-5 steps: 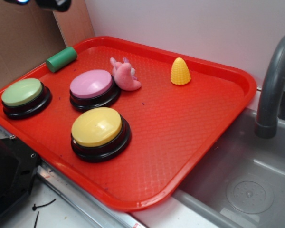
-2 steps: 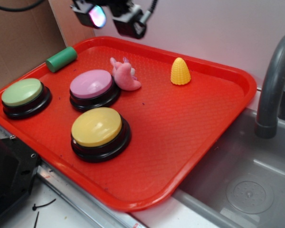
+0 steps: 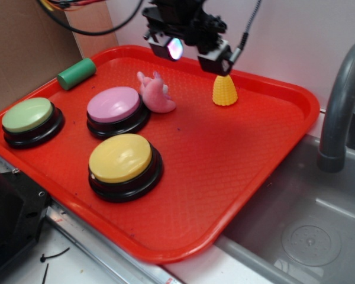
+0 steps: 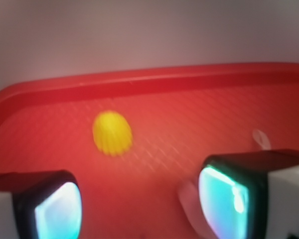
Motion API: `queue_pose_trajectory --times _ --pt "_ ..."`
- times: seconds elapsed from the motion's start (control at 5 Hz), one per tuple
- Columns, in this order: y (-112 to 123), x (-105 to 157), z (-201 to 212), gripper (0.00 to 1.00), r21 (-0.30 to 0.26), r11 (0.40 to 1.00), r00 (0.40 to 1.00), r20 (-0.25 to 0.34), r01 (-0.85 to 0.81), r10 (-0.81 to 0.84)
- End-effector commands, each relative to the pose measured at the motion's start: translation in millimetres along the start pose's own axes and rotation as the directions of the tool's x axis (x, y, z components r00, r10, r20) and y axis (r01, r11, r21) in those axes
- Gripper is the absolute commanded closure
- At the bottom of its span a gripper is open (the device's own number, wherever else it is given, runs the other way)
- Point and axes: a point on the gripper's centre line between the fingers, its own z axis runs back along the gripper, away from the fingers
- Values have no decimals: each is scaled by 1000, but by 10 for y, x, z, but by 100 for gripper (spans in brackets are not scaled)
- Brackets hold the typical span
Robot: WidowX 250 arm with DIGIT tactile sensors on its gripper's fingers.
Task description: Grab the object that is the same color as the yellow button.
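Corn tip (image 3: pixel 225 90) stands just below the empty, spread end effector (image 3: pixel 192 52).

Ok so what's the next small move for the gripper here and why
Probably lower toward the yellow corn while centering on it. The open gripper hangs above the tray, and in the wrist view the corn sits ahead and left of center between the fingers, untouched.
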Motion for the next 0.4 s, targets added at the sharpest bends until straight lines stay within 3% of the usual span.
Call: queue_pose_trajectory --times 0.0,0.2 --pt "-29 422 -322 0 -96 993 998 13 66 -65" --pt "-66 390 -446 0 -88 990 994 -6 106 -107"
